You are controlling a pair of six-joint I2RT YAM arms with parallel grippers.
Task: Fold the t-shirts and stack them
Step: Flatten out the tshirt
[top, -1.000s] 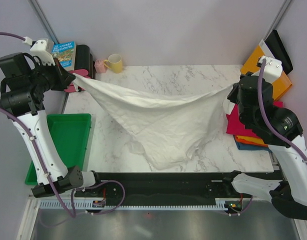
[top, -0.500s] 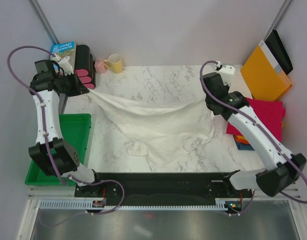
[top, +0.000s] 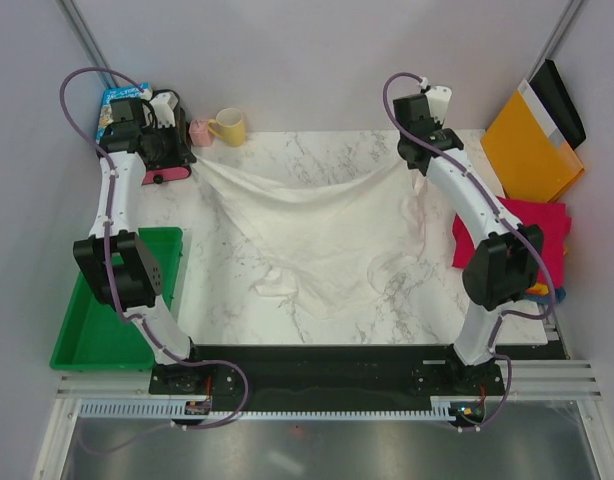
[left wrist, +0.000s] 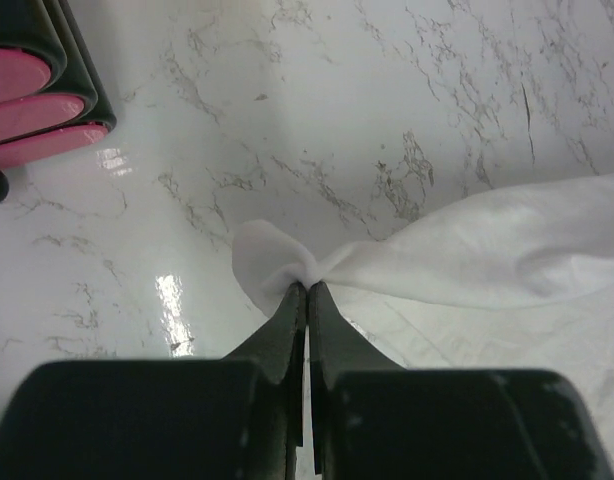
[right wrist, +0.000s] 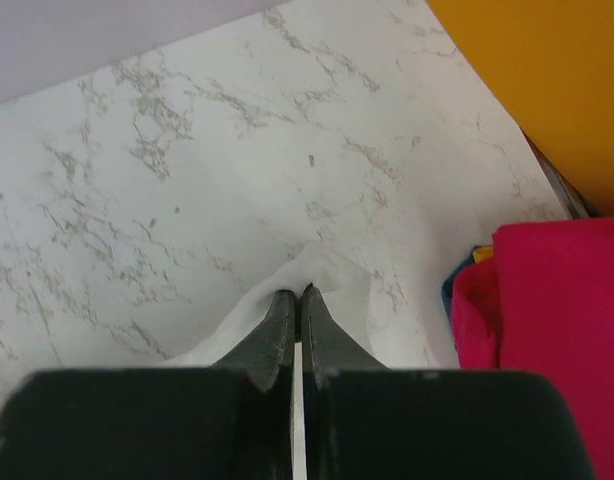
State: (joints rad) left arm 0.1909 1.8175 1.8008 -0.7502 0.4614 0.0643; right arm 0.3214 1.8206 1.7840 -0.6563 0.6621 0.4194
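Observation:
The large white t-shirt (top: 317, 235) lies spread and wrinkled, partly on the marbled table, stretched between two far corners. My left gripper (top: 192, 160) is shut on its far left corner (left wrist: 287, 265), well above the table. My right gripper (top: 412, 165) is shut on its far right corner (right wrist: 332, 280). A stack of folded shirts sits at the right edge, crimson red (top: 532, 235) on top, with orange and dark blue edges (top: 539, 292) under it. The red shirt also shows in the right wrist view (right wrist: 562, 330).
A yellow mug (top: 229, 126) and a pink cup (top: 200, 132) stand at the far left. A black and pink holder (top: 165, 150) and a book (top: 117, 100) sit behind the left gripper. An orange-yellow envelope (top: 532, 150) lies far right. A green tray (top: 107, 290) sits left.
Both arms have reached far forward and lowered, carrying the shirt's two corners to the back of the table. The hanging shirt has come down and its lower part now lies spread on the tabletop.

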